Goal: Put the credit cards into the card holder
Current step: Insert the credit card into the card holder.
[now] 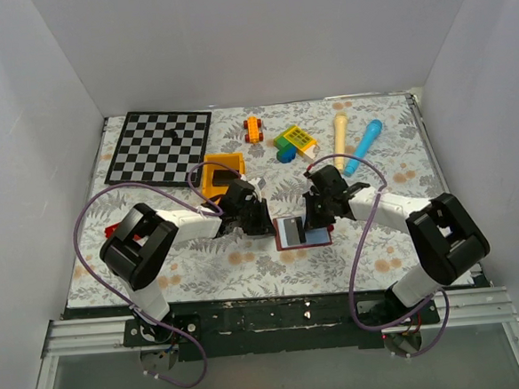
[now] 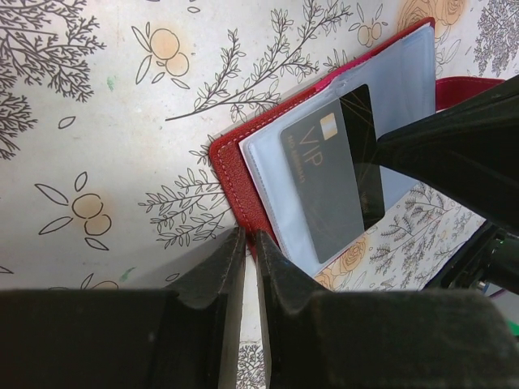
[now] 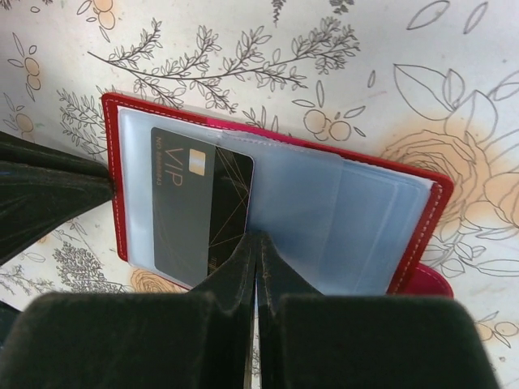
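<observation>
Maroon card holder (image 3: 324,211), open flat on the floral worktop (image 1: 228,259), pale blue pockets up. Black credit card (image 3: 190,203) marked VIP, partly tucked in a pocket. Right hand (image 3: 255,243) pressed together, tips at the card. Left hand (image 2: 250,243) nearly together at the holder's red edge; grip cannot be told.

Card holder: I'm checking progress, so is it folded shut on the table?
No, the card holder lies spread open, with a black card showing against its pale inside.
</observation>
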{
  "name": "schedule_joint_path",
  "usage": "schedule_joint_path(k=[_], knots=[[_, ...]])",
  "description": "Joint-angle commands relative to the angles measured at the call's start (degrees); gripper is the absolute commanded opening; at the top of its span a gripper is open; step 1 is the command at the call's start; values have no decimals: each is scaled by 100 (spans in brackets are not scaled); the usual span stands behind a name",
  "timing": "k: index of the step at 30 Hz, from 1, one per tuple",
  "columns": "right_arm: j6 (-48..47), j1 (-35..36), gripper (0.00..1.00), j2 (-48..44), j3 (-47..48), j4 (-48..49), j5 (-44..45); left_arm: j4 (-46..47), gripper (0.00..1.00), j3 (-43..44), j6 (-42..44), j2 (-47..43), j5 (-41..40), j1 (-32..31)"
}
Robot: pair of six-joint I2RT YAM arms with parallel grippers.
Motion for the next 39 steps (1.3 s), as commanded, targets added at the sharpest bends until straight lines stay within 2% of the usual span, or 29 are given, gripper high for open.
schedule_joint_path(k=[1, 24, 28, 39], knots=[[-38, 179, 1, 168, 350, -112, 103, 46, 10, 66, 63, 85, 19, 10], [-55, 636, 1, 450, 790, -147, 279, 108, 9, -39, 46, 50, 107, 19], [-99, 636, 1, 283, 816, -340, 498, -6, 9, -92, 37, -90, -16, 10], [-3, 531, 1, -982, 219, -656, 1281, -365, 8, -92, 89, -758, -253, 10]])
